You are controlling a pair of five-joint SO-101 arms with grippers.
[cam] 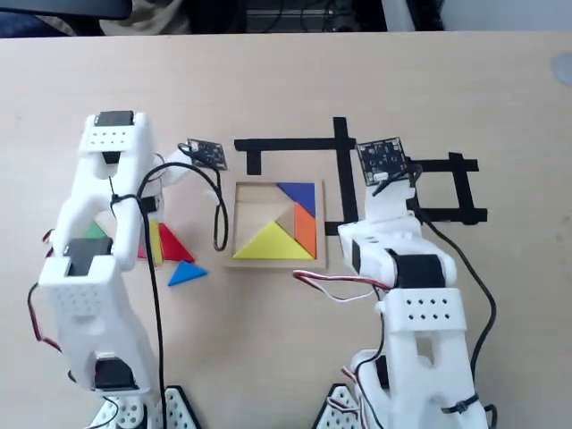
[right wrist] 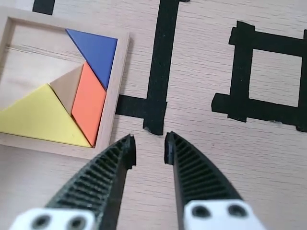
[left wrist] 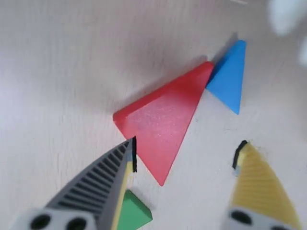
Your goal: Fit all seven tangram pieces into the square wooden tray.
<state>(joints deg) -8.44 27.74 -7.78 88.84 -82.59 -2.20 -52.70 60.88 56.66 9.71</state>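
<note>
The square wooden tray (cam: 234, 223) sits mid-table and holds a yellow triangle (cam: 273, 243), a dark blue triangle (cam: 300, 195), an orange piece (cam: 307, 232) and a wood-coloured triangle (right wrist: 67, 86). To its left lie a red triangle (left wrist: 160, 127), a light blue triangle (left wrist: 230, 76) and a green piece (left wrist: 132, 213). My left gripper (left wrist: 186, 148) hangs open low over them, its fingers on either side of the red triangle's point. My right gripper (right wrist: 148, 143) is open by a narrow gap with nothing in it, over bare table just beside the tray's right rim (right wrist: 120, 86).
Black tape lines (cam: 340, 170) mark squares on the table behind and to the right of the tray. A black cable (cam: 219, 214) loops down from the left arm close to the tray's left side.
</note>
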